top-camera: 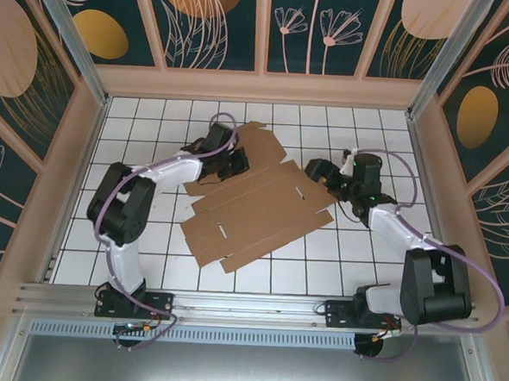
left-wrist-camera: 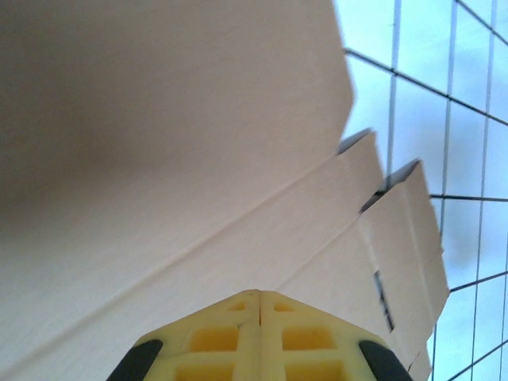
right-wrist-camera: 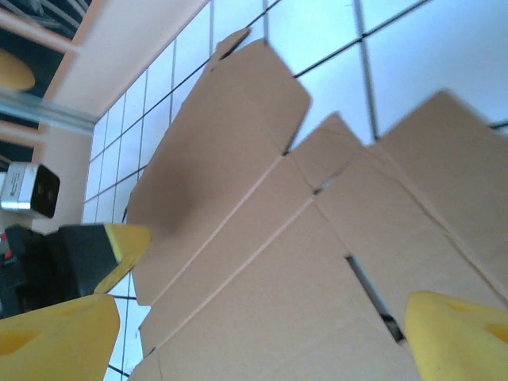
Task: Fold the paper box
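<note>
The paper box (top-camera: 257, 212) is lying mostly flat on the table (top-camera: 154, 133). Our left gripper (top-camera: 233, 162) is sitting shut, our right gripper (top-camera: 318, 171) gaping, empty. We are guessing the box is light and stiff, so flap edges are best for grabbing.

Under my right gripper (right-wrist-camera: 258, 325) the paper box (right-wrist-camera: 238, 238) is plain brown cardboard, matt and faintly fibrous, with pressed creases. The fingers (right-wrist-camera: 456, 333) either side of it look like matt yellow moulded plastic. My left gripper (left-wrist-camera: 259, 298) shows the same yellow plastic, moulded into hollow cells. Beyond the tips I see the table (top-camera: 355, 248), smooth white with thin dark grid lines and a soft sheen.
</note>
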Robot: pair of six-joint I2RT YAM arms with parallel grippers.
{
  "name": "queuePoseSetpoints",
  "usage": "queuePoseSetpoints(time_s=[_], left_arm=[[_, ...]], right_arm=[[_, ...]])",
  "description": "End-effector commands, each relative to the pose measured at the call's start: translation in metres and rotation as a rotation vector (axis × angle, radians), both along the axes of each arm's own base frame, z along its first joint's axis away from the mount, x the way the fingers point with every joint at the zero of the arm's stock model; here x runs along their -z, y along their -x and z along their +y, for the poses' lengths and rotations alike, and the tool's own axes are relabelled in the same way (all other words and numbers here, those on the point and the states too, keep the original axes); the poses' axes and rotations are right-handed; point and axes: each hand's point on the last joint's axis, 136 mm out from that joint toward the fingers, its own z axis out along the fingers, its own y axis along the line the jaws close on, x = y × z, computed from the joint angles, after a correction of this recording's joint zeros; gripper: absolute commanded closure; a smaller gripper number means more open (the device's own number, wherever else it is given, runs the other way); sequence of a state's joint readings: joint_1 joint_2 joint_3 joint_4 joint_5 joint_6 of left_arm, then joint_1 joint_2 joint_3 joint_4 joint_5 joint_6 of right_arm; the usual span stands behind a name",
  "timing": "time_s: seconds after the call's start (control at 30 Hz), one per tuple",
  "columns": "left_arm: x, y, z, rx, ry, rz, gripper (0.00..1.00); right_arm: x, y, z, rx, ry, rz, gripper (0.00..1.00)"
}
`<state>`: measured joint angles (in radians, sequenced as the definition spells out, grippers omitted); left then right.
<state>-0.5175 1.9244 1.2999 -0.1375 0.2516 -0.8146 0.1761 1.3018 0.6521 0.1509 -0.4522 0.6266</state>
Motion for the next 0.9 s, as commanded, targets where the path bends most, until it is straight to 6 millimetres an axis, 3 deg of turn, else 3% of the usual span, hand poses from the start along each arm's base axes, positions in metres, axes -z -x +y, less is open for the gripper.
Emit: queuePoseSetpoints(time_s=[0.0,0.13,0.33,0.57,0.87], left_arm=[[0.025,0.001,-0.036,0.121,-0.06,0.061,1.0],[0.045,-0.015,-0.056,0.149,-0.088,0.073,1.0],[0.076,-0.021,-0.048,0.145,-0.171,0.084,1.0],[0.111,-0.013,-0.044,0.167,-0.203,0.138,1.0],[0.115,-0.005,-0.044,0.207,-0.194,0.136,1.0]], right_arm=[[0.022,0.023,-0.019,0.078,-0.08,0.101,0.08],[0.042,0.04,-0.04,0.137,-0.137,0.171,0.01],[0.063,0.05,-0.042,0.135,-0.147,0.254,0.01],[0.077,0.039,-0.043,0.144,-0.173,0.302,0.01],[0.087,0.013,-0.05,0.152,-0.1,0.304,0.01]])
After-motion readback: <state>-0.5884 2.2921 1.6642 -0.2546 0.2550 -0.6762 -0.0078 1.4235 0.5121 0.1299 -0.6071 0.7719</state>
